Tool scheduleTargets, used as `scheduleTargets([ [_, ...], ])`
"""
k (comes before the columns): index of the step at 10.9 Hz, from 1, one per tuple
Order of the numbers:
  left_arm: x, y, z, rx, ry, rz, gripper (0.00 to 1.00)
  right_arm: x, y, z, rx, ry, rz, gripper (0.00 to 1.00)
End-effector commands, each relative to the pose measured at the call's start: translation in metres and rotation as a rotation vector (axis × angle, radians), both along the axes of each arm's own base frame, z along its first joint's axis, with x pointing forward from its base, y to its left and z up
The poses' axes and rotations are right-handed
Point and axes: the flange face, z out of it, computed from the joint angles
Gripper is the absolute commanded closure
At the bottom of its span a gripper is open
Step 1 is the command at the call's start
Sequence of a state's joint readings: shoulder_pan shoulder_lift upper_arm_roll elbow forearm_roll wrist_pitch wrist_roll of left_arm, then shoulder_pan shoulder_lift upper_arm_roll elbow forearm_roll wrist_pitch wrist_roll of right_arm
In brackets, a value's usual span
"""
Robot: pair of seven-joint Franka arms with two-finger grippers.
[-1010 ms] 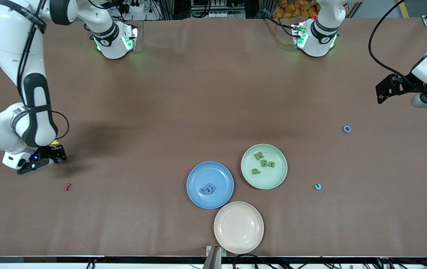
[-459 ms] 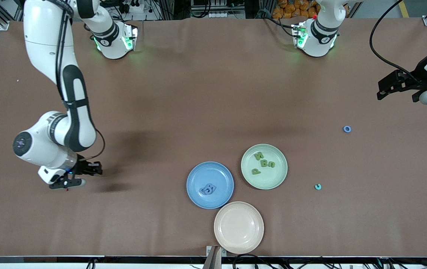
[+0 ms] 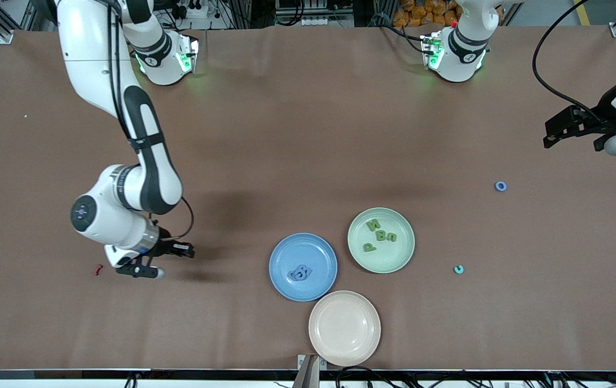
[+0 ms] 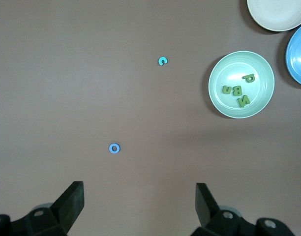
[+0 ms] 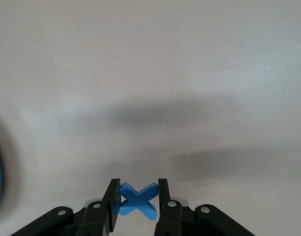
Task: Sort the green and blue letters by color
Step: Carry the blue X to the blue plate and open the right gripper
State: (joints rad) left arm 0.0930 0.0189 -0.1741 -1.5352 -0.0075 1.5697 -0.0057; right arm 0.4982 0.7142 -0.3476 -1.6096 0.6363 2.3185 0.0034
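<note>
Reaching down from its base, my right arm bends at the elbow and hangs its right gripper low over the tabletop toward the right arm's end, jaws clamped on a blue X letter. My left arm waits, left gripper spread apart above the tabletop's edge at its own end. 4 green letters lie in the green plate, blue letters in the blue plate.
</note>
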Motion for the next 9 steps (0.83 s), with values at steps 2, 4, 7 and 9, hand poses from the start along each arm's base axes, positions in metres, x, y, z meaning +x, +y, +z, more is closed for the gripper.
scheduleTargets([
  [2,-0.007,-0.001,0.006,-0.018,-0.005,-0.016,0.00,0.016,0.112,-0.005,0.070,0.049,-0.252,1.00],
  [4,-0.014,-0.010,0.013,-0.015,-0.005,-0.021,0.00,0.017,0.156,0.003,0.133,0.078,-0.364,1.00],
  [7,-0.016,-0.014,0.015,-0.015,-0.009,-0.027,0.00,0.012,0.197,0.012,0.240,0.062,-0.497,1.00],
  [9,-0.013,-0.013,0.013,-0.016,-0.007,-0.027,0.00,0.007,0.217,0.003,0.291,0.043,-0.573,1.00],
])
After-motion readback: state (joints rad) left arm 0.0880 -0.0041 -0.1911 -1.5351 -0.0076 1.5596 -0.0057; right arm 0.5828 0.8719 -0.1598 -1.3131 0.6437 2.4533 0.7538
